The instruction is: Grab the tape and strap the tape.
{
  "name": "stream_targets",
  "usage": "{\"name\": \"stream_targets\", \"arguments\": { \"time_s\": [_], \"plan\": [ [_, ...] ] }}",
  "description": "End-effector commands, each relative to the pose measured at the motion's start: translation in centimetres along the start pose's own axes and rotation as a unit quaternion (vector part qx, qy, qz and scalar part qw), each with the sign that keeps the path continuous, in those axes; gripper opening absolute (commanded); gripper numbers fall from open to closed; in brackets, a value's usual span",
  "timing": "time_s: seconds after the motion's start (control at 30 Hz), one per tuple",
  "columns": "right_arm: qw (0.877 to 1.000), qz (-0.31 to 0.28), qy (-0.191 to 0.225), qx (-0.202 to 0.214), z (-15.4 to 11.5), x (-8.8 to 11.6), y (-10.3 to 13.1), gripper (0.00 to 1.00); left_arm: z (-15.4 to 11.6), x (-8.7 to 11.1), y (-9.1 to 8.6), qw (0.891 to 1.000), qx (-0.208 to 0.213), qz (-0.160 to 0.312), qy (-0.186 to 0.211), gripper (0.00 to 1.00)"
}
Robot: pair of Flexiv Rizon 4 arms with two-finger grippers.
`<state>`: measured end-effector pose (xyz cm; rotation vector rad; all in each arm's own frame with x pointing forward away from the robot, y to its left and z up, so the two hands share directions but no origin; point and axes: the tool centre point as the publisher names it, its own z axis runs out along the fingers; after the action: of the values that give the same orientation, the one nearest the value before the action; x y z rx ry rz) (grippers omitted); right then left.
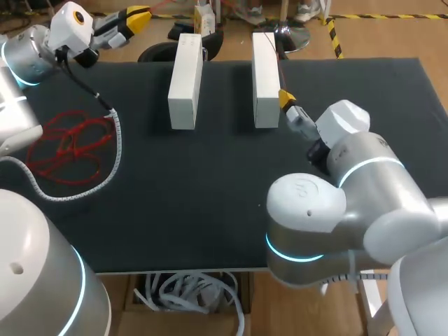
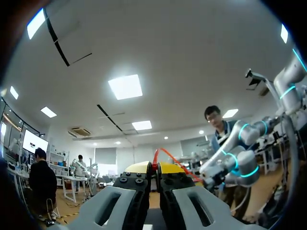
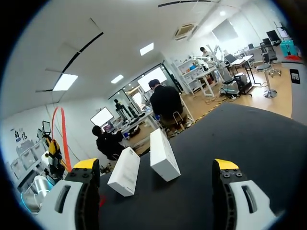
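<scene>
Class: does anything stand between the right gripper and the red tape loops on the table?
Yes: a white rectangular block beside the right gripper, then a second white block, lie before the red tape loops.

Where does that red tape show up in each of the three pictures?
Head view: the red tape lies in a loose tangle on the dark table, left side.
Left wrist view: a strand rises out of the shut left tool.
Right wrist view: a thin strand arcs up beside the left tool.
Shared landmark: the left tool, in all three.
</scene>
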<state>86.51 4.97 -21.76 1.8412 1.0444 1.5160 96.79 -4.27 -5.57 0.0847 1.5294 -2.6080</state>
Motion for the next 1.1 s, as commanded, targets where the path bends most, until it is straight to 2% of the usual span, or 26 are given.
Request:
{"name": "stream_targets", "arguments": {
  "time_s": [0.03,0.2,0.47,0.6,0.73,0.87,1.0,1.1],
  "plan": [
    [1.0,-0.007,-0.001,0.013,-0.7,0.9,0.0,1.0,-0.1,-0.1,0.1,1.0,0.001,0.001,0.001,0.0],
    [0.999,-0.028,0.003,0.033,-1.1,0.9,-1.2,1.0,-0.1,-0.1,0.1,1.0,0.001,0.001,0.001,0.0],
    [0.996,-0.086,-0.015,-0.001,1.6,-1.0,-1.8,1.0,-0.1,-0.1,0.1,1.0,0.001,0.001,0.001,0.0],
    [0.992,-0.122,-0.032,-0.027,3.0,-2.8,-1.3,1.0,-0.1,-0.1,0.1,1.0,0.001,0.001,0.001,0.0],
    [0.985,-0.148,-0.071,-0.045,4.2,-5.4,-0.4,1.0,-0.1,-0.1,0.1,1.0,0.001,0.001,0.001,0.0],
    [0.981,-0.162,-0.095,-0.052,4.9,-7.3,0.3,1.0,-0.1,-0.1,0.1,1.0,0.001,0.001,0.001,0.0],
    [0.98,-0.165,-0.103,-0.052,4.9,-7.6,0.4,1.0,-0.1,-0.1,0.1,1.0,0.001,0.001,0.001,0.0],
    [0.984,-0.143,-0.092,-0.047,5.0,-6.8,0.0,1.0,-0.1,-0.1,0.1,1.0,0.001,0.001,0.001,0.0]
  ]
}}
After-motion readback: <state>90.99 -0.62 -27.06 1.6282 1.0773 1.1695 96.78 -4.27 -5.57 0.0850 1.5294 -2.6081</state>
